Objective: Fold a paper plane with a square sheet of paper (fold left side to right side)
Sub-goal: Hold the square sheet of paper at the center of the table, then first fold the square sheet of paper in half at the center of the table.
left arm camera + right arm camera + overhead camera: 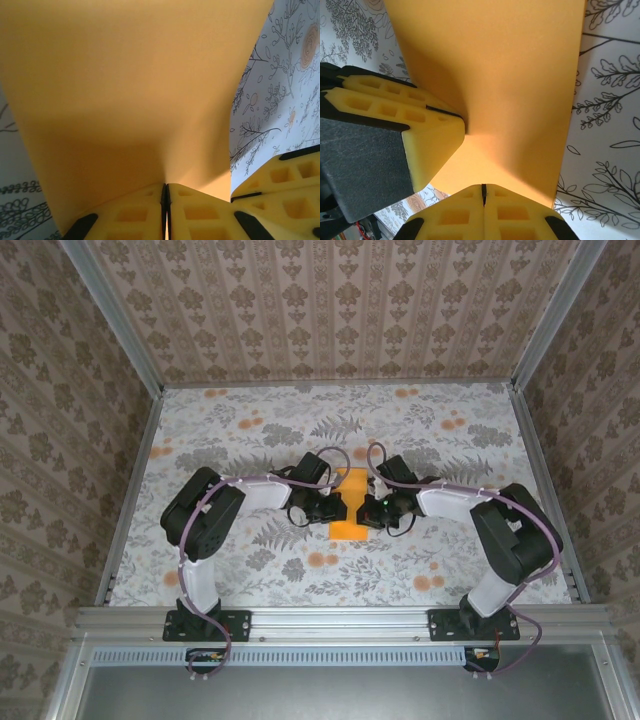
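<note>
The orange square sheet of paper lies at the middle of the table and looks like a narrow strip from above. My left gripper is almost shut on its left side; in the left wrist view the sheet rises straight out of the almost closed left gripper. My right gripper is shut on the right side, with the sheet meeting the closed right gripper. The two grippers face each other, close together. The left fingers show in the right wrist view, at the paper. The paper plane is out of view.
The table has a floral cover of grey leaves and small orange blossoms. Aluminium rails and patterned walls close it in on three sides. Both arms reach inward from their bases at the near edge.
</note>
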Controlling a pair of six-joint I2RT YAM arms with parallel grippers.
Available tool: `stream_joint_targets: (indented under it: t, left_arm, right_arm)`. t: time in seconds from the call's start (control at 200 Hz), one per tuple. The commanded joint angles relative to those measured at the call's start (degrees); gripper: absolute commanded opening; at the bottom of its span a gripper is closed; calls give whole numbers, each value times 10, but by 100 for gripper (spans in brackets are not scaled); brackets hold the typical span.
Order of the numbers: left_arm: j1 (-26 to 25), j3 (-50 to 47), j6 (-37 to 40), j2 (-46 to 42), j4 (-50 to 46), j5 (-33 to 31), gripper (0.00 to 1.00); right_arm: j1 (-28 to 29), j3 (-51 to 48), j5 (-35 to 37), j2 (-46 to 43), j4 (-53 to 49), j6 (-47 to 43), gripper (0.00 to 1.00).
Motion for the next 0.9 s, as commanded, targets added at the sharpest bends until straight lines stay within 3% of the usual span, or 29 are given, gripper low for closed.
stream_joint_targets:
  t: [0.0, 0.31, 0.425, 0.895]
  left_arm:
    - [-7, -14, -21, -3, -2, -25, 11]
    - [-7, -15, -44, -13, 20, -19, 11]
    - [-5, -11, -47, -31, 31, -14, 16]
    - [30, 16, -34, 12, 65, 1, 20]
  right_arm:
    - [1, 0, -2, 19, 1, 12, 2]
    - [1, 24, 54, 55, -88, -16, 1]
    - [1, 35, 80, 63, -115, -32, 1]
    - [0, 62, 81, 88, -133, -54, 0]
